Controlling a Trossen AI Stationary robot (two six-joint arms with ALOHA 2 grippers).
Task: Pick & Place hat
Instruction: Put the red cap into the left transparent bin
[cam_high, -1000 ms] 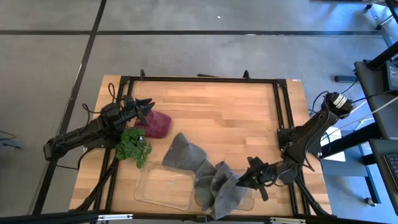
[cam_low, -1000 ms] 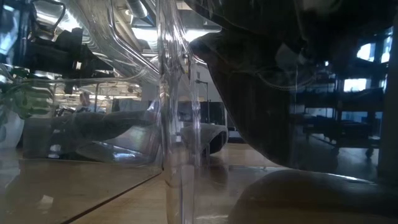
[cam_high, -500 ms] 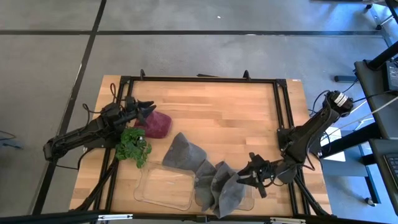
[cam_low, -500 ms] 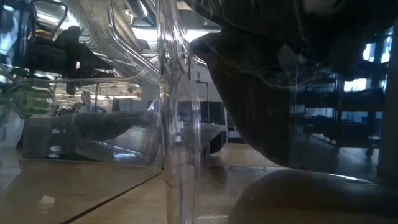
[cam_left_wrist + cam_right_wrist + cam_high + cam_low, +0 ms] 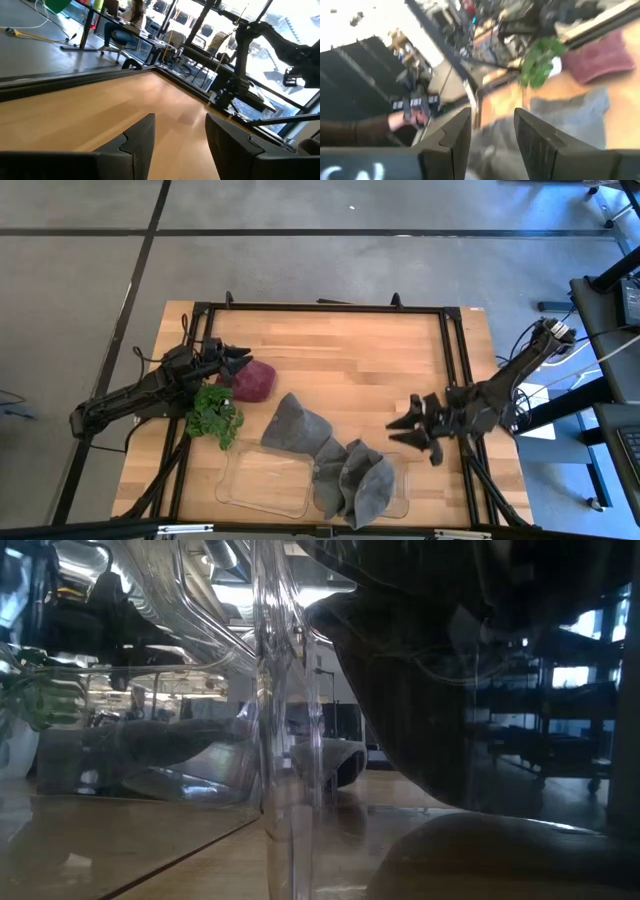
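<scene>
Beside open right tool [image 5: 406, 432], apart: grey hat [image 5: 362, 488] on tray [image 5: 262, 485].

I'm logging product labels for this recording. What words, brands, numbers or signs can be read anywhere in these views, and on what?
Only some partly readable white letters, like "CN", on the right claw's body. The grey hats, maroon hat, clear tray and wooden table show no print; anything in the room behind is too blurred.

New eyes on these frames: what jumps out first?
Grey hats heaped over the clear tray at the table's near edge. The right claw, open and empty, hangs just beyond the heap. At far left, the left claw hovers open by a maroon hat and green plant.
</scene>
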